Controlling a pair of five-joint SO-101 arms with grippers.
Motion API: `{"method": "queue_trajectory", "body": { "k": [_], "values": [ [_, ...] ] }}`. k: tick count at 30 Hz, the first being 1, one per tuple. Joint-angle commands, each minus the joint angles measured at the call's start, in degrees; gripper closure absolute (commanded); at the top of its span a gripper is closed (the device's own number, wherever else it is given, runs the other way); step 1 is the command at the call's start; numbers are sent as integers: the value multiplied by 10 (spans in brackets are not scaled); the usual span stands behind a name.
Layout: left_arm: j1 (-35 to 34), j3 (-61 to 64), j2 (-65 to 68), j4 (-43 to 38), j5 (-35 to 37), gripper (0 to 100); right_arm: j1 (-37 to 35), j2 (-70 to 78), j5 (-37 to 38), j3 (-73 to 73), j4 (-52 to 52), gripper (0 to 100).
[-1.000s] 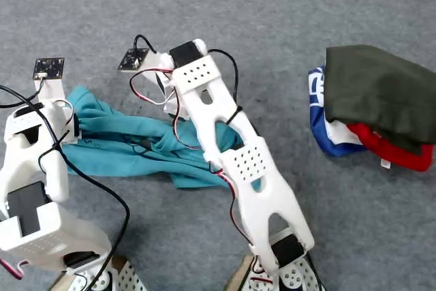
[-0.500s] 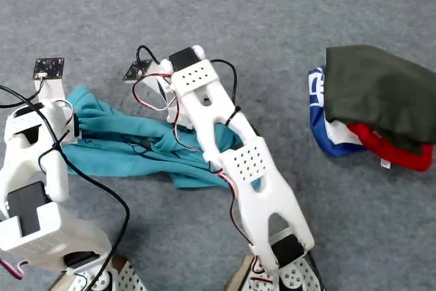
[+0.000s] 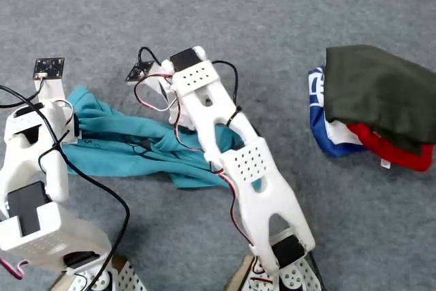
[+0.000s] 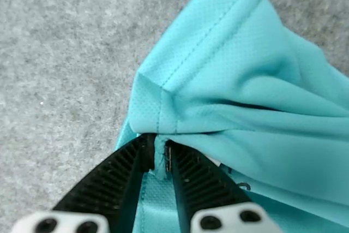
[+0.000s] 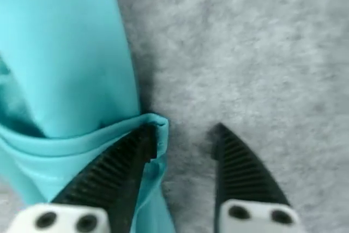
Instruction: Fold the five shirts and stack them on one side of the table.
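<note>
A teal shirt (image 3: 129, 142) lies unfolded and rumpled on the near-left part of the table (image 3: 286, 32). It is drawn out in a long wrinkled band from left to right, and its left end is bunched up. Well apart, at the right side, sits a stack. A dark olive shirt (image 3: 378, 90) lies folded on top, with a red shirt (image 3: 398, 155) and a blue shirt (image 3: 320, 124) with white on it peeking out beneath.

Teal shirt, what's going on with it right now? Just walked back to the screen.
The teal shirt lies crumpled on the table, not yet folded. The left gripper is shut on a seamed edge of it. The right gripper is open at another edge, one finger against the cloth and the other over bare table. To the right, a dark green shirt sits on top of a blue shirt and a red shirt.
</note>
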Motion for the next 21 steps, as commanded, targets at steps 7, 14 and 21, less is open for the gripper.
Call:
{"method": "queue_trajectory", "body": {
  "k": [7, 14, 21],
  "values": [
    [5, -9, -15, -7, -1, 981, 42, 7, -33, -112, 11, 996],
    [6, -9, -15, -7, -1, 981, 58, -56, -37, -122, 10, 996],
    [6, -9, -15, -7, -1, 981, 48, -87, -37, -89, 12, 996]
  ]
}}
